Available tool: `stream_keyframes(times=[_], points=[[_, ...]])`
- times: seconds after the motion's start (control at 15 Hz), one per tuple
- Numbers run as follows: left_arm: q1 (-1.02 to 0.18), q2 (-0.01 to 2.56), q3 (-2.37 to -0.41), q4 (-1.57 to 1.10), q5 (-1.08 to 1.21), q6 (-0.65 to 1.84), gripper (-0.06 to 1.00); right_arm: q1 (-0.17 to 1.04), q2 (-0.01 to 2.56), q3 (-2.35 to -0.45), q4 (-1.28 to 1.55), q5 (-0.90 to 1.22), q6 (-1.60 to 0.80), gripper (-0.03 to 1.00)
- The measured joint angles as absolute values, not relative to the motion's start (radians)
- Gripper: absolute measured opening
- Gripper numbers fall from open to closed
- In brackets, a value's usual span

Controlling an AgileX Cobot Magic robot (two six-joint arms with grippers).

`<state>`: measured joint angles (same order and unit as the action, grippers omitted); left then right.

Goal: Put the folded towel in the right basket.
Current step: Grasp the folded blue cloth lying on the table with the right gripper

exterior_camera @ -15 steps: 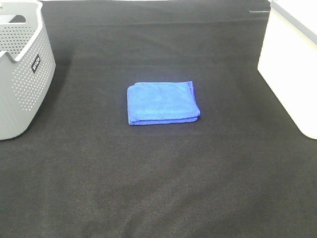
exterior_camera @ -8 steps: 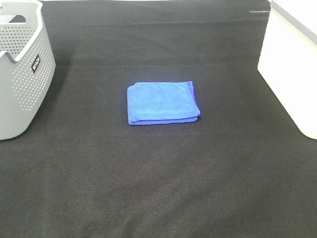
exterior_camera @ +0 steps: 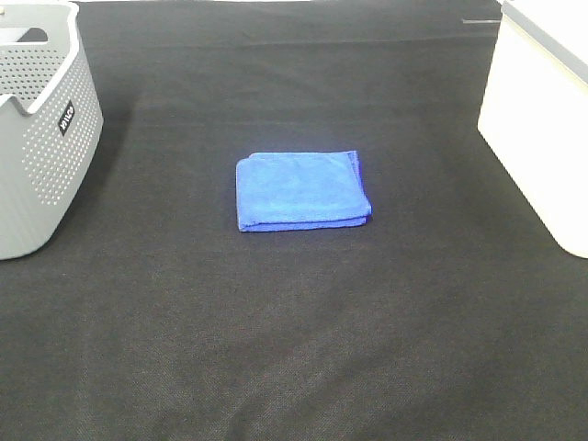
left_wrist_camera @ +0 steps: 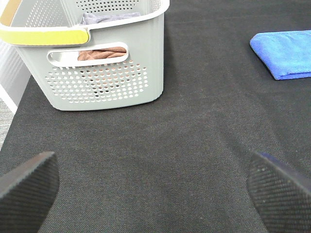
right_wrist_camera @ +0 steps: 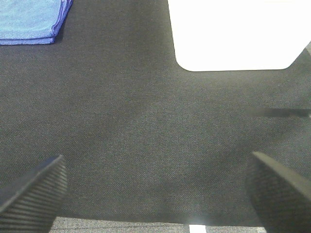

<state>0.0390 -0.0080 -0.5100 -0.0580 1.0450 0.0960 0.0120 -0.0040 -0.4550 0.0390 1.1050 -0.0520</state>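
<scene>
The folded blue towel (exterior_camera: 301,190) lies flat in the middle of the black table; it also shows in the left wrist view (left_wrist_camera: 284,52) and the right wrist view (right_wrist_camera: 30,20). The right basket (exterior_camera: 542,119) is white and stands at the right edge; its wall shows in the right wrist view (right_wrist_camera: 233,34). Neither arm appears in the exterior high view. My left gripper (left_wrist_camera: 153,189) is open and empty above bare cloth near the grey basket. My right gripper (right_wrist_camera: 155,191) is open and empty above bare cloth near the white basket.
A grey perforated basket (exterior_camera: 41,129) stands at the left edge; in the left wrist view (left_wrist_camera: 97,63) it holds cloths and has a yellow handle. The black table cloth (exterior_camera: 294,331) ends at a front edge in the right wrist view (right_wrist_camera: 146,225).
</scene>
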Motion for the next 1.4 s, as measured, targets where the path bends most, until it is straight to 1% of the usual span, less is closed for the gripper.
stream_keyframes(times=[0.93,1.07,1.13,1.2,1.4], points=[[0.039,-0.008,-0.510,-0.075,1.045,0.096,0.98,0.012,0.020,-0.462,0.040,1.104,-0.052,0.96],[0.039,-0.008,-0.510,-0.075,1.045,0.096,0.98,0.012,0.263,-0.568,0.104,1.099,-0.017,0.94],[0.039,-0.008,-0.510,-0.075,1.045,0.096,0.98,0.012,0.419,-0.660,0.146,1.102,0.000,0.94],[0.039,-0.008,-0.510,-0.075,1.045,0.096,0.98,0.012,0.419,-0.660,0.146,1.102,0.000,0.94],[0.039,-0.008,-0.510,-0.075,1.045,0.096,0.98,0.012,0.864,-0.994,0.240,1.182,0.000,0.94]])
